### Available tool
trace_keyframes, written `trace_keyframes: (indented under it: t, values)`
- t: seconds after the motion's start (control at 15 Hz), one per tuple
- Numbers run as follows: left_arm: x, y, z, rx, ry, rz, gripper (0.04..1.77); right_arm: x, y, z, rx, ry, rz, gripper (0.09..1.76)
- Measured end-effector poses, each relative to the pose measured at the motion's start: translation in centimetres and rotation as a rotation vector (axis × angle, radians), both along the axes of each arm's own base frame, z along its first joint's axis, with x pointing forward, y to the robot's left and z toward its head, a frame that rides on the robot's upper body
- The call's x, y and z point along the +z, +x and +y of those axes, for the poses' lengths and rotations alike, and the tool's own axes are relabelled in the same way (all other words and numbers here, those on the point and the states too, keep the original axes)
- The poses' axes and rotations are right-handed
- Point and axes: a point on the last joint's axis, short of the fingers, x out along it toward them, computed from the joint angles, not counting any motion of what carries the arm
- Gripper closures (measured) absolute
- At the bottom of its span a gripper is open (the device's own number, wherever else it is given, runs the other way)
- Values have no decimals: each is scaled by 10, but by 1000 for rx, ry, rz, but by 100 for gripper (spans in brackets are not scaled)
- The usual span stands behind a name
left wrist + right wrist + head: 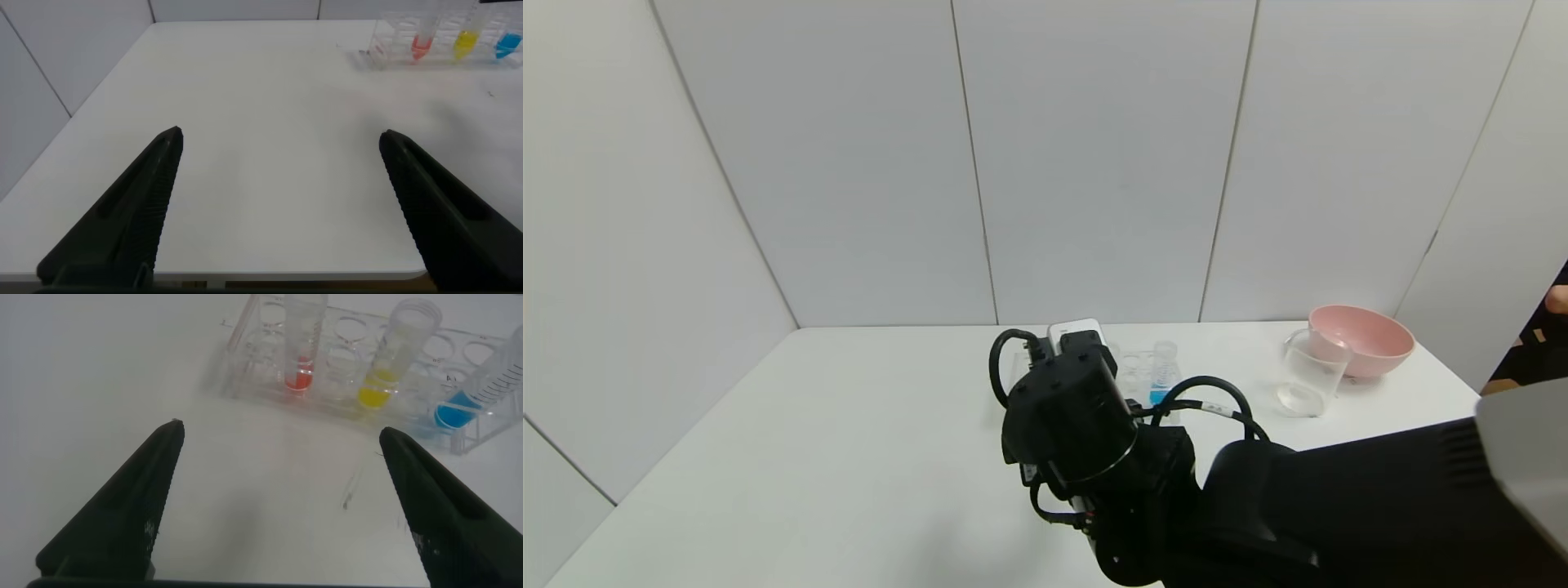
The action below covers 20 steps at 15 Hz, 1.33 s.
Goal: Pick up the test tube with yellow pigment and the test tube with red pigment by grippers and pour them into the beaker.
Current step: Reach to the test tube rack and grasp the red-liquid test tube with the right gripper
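White wall panels are seen behind a plain white desk (849,457), on which all the things are set. One clear plastic rack (470,437) is placed near the middle of the far side of the desk, and three small clear round-bottomed tubes are held upright in it, side by side in one row. One test tube with red pigment (301,343) is seated at one end of the row, one test tube with yellow pigment (391,358) is seated in the middle, and one tube with blue liquid (482,388) is seated at the other end, slightly tilted. In each tube the liquid is gathered at the rounded tip.

One clear straight-sided beaker with a pouring lip (1311,371) is stood on the right part of the desk, well apart from the rack; whether anything is in it cannot be told. One pink round bowl (1364,339) is placed just behind it, and the two appear to be touching.

Two black pincers are counted. The right pincer (282,502) is held low over the desk just in front of the rack, its two pointed fingers spread wide, with nothing pinched between them. The left pincer (282,204) is held over the bare left part of the desk, well apart from the rack, and its two fingers are likewise spread wide, with nothing pinched.
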Motion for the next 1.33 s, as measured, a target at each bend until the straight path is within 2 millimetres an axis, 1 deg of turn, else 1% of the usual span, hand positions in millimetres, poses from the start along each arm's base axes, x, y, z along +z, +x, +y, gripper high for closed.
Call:
trace_keyframes:
  t: [0.33, 0.6, 0.8, 1.07, 1.33]
  values:
    - [0, 0, 0, 0, 0, 0, 9, -18, 40, 20, -49, -20, 8, 14]
    - [0, 0, 0, 0, 0, 0, 9, -31, 72, 29, -89, -19, 5, 14]
    - [0, 0, 0, 0, 0, 0, 9, -36, 91, 35, -98, -32, -24, 14]
    - [0, 0, 0, 0, 0, 0, 9, -38, 111, 43, -99, -46, -70, 14]
    - [0, 0, 0, 0, 0, 0, 9, -51, 121, 44, -113, -66, -80, 14]
